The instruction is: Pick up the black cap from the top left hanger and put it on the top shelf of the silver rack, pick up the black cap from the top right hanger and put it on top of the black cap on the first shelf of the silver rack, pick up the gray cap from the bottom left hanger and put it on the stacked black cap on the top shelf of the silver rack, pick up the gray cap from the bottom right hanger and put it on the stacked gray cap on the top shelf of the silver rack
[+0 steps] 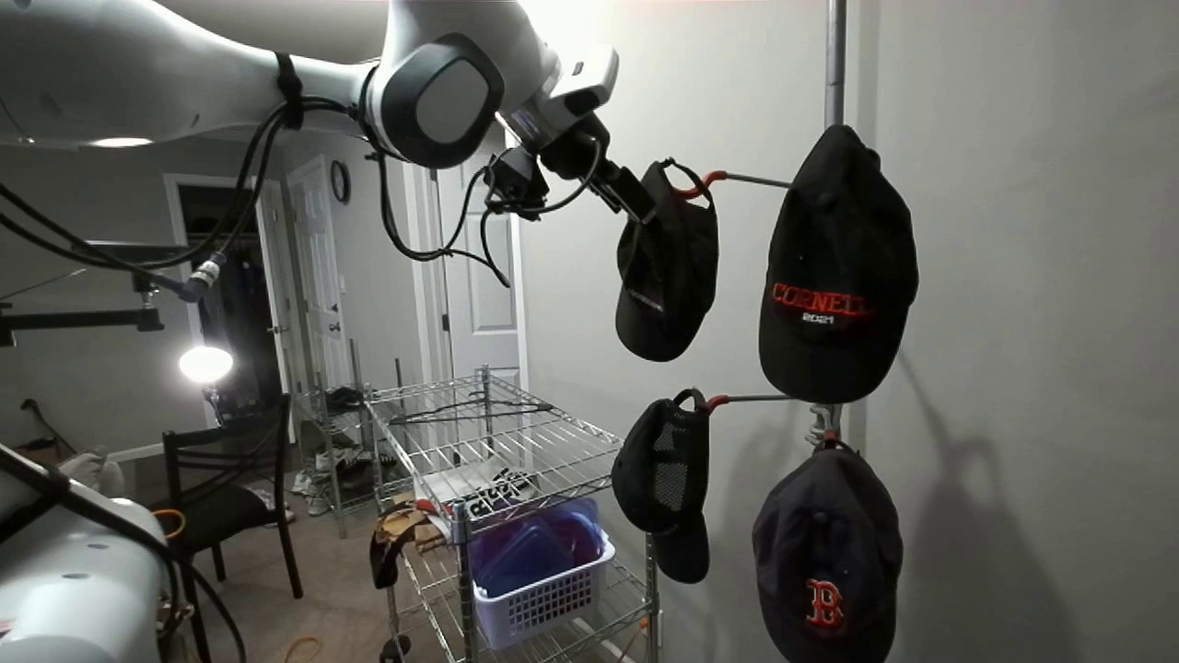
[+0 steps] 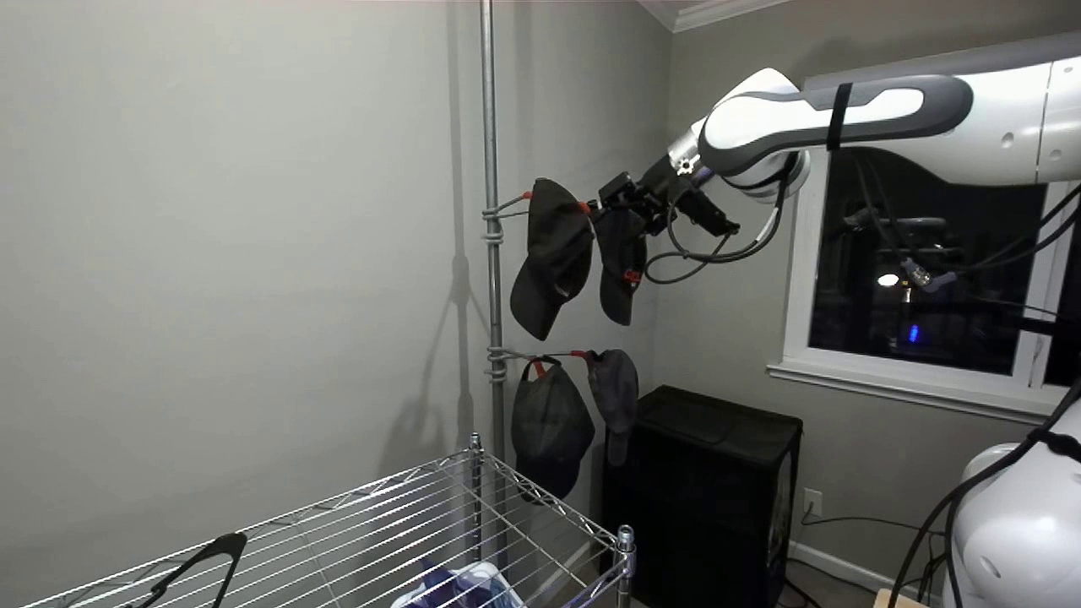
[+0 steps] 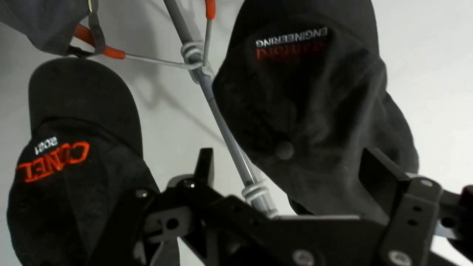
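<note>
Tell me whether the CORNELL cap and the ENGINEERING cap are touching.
Apart: in an exterior view, wall shows between the CORNELL cap and the ENGINEERING cap.

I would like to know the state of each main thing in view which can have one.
Gripper: open, holding nothing
Black ENGINEERING cap: hanging, not gripped
Black CORNELL cap: hanging
Mesh-backed cap: hanging
Cap with red B: hanging
Silver rack: upright
Top shelf: bearing a black hanger-like object
White basket: upright, loaded
Chair: upright
Lamp: lit
</note>
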### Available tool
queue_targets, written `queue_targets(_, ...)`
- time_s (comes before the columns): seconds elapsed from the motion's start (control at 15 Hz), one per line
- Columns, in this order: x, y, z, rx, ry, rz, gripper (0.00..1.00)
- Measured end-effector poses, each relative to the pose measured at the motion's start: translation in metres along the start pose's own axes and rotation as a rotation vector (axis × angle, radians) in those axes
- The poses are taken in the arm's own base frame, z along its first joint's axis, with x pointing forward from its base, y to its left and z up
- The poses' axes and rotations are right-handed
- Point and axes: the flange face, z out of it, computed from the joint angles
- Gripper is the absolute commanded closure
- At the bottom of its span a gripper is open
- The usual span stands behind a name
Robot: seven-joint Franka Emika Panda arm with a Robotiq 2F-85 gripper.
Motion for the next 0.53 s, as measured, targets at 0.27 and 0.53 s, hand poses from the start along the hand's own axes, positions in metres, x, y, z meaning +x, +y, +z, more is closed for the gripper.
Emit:
queue_targets(0.27, 0.019, -0.024, -0.038, 0.073, 0.065, -0.045, 0.0)
queue_targets(0.53, 0.028, -0.044, -0.053, 0.123, 0.081, -0.09, 0.0)
